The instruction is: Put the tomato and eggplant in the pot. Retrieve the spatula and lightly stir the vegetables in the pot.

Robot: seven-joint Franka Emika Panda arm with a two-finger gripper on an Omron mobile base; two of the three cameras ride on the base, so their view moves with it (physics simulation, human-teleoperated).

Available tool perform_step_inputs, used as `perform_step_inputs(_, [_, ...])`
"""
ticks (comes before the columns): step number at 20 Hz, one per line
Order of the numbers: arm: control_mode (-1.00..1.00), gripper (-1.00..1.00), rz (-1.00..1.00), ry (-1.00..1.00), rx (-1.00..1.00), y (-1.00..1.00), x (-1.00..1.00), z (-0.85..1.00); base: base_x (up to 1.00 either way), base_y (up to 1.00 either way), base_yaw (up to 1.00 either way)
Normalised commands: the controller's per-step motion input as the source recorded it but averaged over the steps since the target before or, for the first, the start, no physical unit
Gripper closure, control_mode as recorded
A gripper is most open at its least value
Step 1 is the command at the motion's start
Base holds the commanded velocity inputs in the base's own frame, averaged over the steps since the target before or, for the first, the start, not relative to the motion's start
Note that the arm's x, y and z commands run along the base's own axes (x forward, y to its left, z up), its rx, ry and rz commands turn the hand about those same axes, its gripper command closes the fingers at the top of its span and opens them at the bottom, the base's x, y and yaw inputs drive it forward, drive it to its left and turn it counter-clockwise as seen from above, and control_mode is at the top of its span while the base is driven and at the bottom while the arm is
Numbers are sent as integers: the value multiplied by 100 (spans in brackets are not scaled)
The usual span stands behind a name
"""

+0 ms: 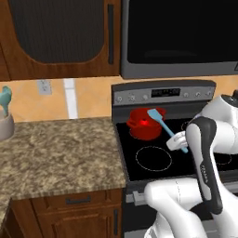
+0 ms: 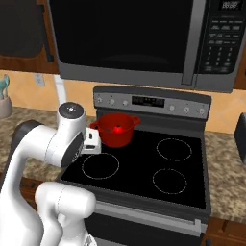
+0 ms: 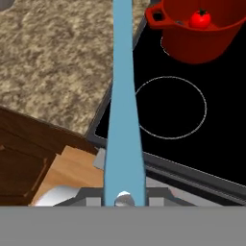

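Observation:
The red pot (image 1: 142,128) stands on the stove's back left burner, and the small red tomato (image 3: 200,19) lies inside it. My gripper (image 1: 179,142) hovers over the stove in front of and to the right of the pot, shut on the handle of the light blue spatula (image 1: 162,123). The spatula's flat blade (image 1: 155,114) is raised at the pot's right rim, above the opening. In the hand view the handle (image 3: 124,110) runs straight up from between my fingers, with the pot (image 3: 202,43) at the upper right. In the right base view my white hand (image 2: 92,140) sits just left of the pot (image 2: 115,132).
The black stovetop (image 2: 144,168) has free burner rings in front of and beside the pot. A granite counter (image 1: 56,153) lies to the left, with a utensil crock (image 1: 4,124) at its far end. The microwave (image 2: 134,38) hangs low above the stove's control panel (image 2: 149,102).

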Motion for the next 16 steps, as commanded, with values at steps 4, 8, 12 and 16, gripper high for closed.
perform_step_inputs(4, [100, 100, 0, 0, 0, 0, 0, 0, 44, 20, -41])
perform_step_inputs(8, [100, 100, 0, 0, 0, 0, 0, 0, 44, 19, -19])
perform_step_inputs(12, [-100, 100, 0, 1, -8, 6, 8, -1, 0, 0, 0])
perform_step_inputs(16, [-100, 100, 1, 7, -2, 0, 46, 0, 0, 0, 0])
